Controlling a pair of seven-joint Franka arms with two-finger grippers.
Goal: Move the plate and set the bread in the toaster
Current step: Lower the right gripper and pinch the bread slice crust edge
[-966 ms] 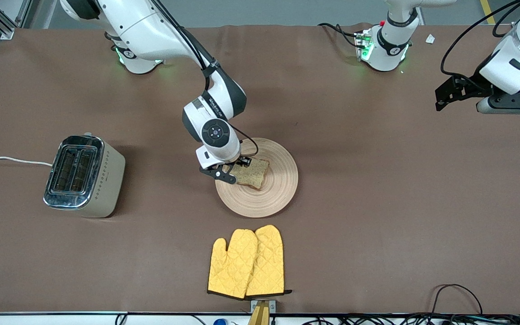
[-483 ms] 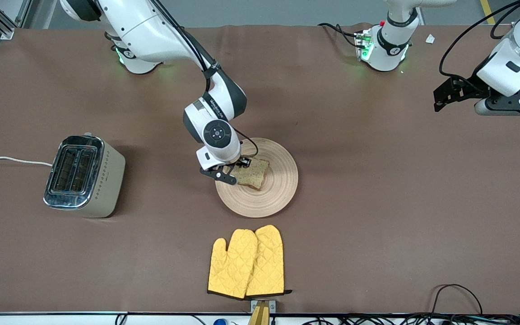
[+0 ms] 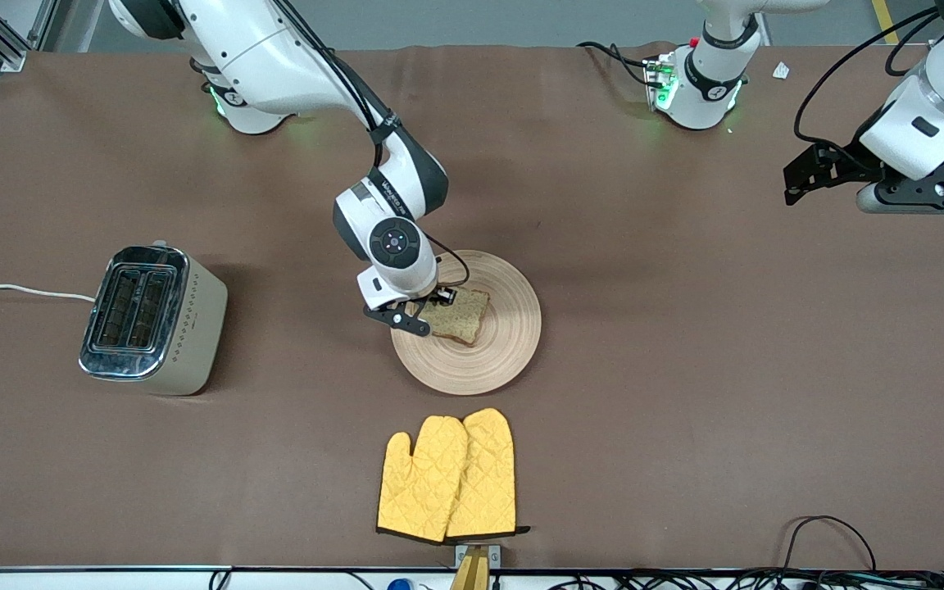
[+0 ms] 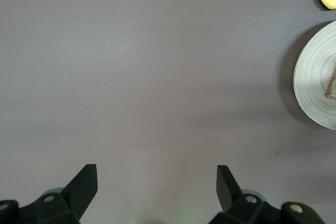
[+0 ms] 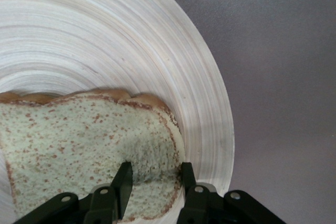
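Since one second ago my right gripper [image 5: 153, 174] has narrowed its fingers around one edge of the bread [image 3: 457, 315], which has not moved. One finger lies on top of the slice and one at its rim, not clamped yet. The slice lies flat on the plate [image 3: 505, 344], near the plate's edge toward the toaster [image 3: 152, 319]. Between plate and toaster is bare table [image 3: 300, 352]. Oven mitts [image 3: 449, 477] lie nearer the camera. My left gripper [image 4: 157, 182] waits wide open over the table at its own end.
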